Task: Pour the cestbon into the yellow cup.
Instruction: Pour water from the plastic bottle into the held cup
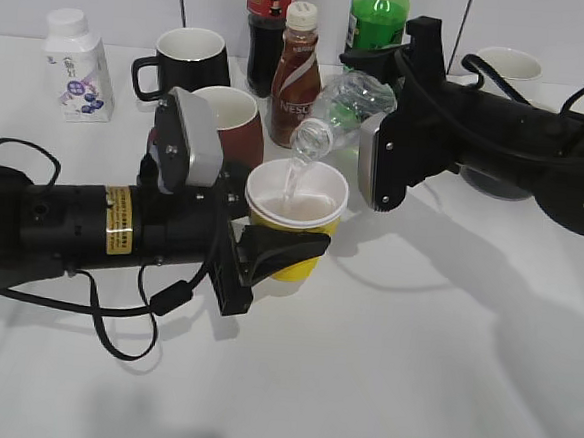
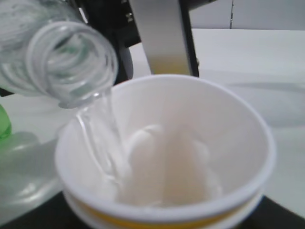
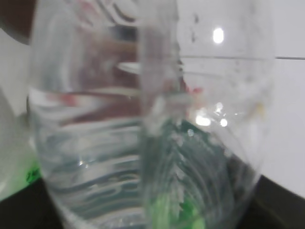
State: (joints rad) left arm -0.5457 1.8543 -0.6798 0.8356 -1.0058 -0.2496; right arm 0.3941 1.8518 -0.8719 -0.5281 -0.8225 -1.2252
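Note:
My left gripper (image 1: 285,251) is shut on the yellow cup (image 1: 298,204), which is held upright above the middle of the table. The cup's white inside fills the left wrist view (image 2: 190,143). My right gripper (image 1: 364,124) is shut on the cestbon (image 1: 342,104), a clear ribbed bottle. The bottle is tilted with its open mouth down over the cup's rim. A thin stream of water runs from the mouth (image 2: 71,62) into the cup. The bottle's body fills the right wrist view (image 3: 143,143).
Behind the cup stand a dark red mug (image 1: 229,119), a black mug (image 1: 188,61), a brown Nescafe bottle (image 1: 295,79), a cola bottle (image 1: 269,22) and a green soda bottle (image 1: 376,19). A white bottle (image 1: 77,69) stands at the back left, a white mug (image 1: 508,69) at the back right.

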